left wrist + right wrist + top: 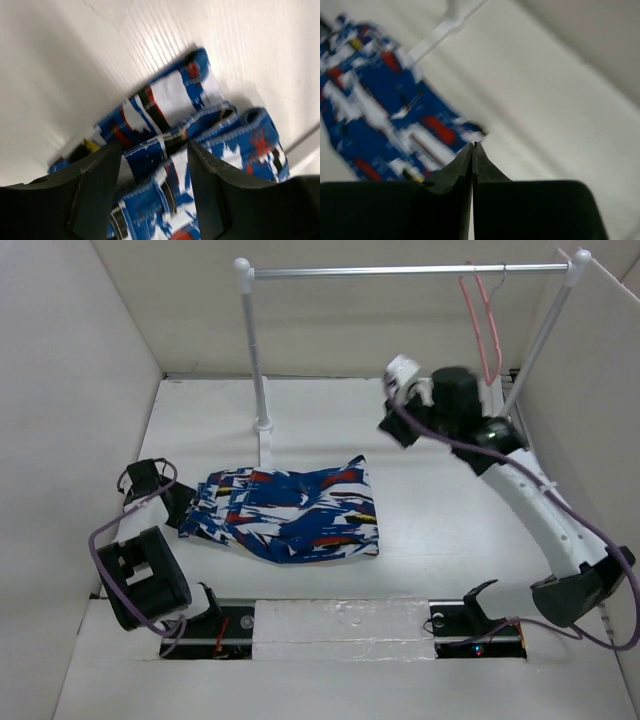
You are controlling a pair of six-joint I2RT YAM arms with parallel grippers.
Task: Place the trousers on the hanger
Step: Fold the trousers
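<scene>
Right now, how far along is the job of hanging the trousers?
Nothing is done yet: the trousers lie on the table, and the hanger hangs bare on the rail. In hand: the left gripper, jaws open over their edge. The right gripper is shut, empty. Grasping and hanging remain.

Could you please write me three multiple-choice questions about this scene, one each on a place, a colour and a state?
1. Where is the hanger?
A. Around the left post
B. Flat under the arms
C. Hung on the rail, near its right end

2. What colour is the hanger?
A. Pink
B. Green
C. Black

3. How is the right gripper?
A. Wide open
B. Shut, with nothing in it
C. Shut on the hanger

Answers:
1. C, since the top view shows its hook over the rail beside the right post.
2. A, since its thin frame shows pink against the white wall.
3. B, since the right wrist view shows the fingertips pressed together with nothing between them.
</scene>
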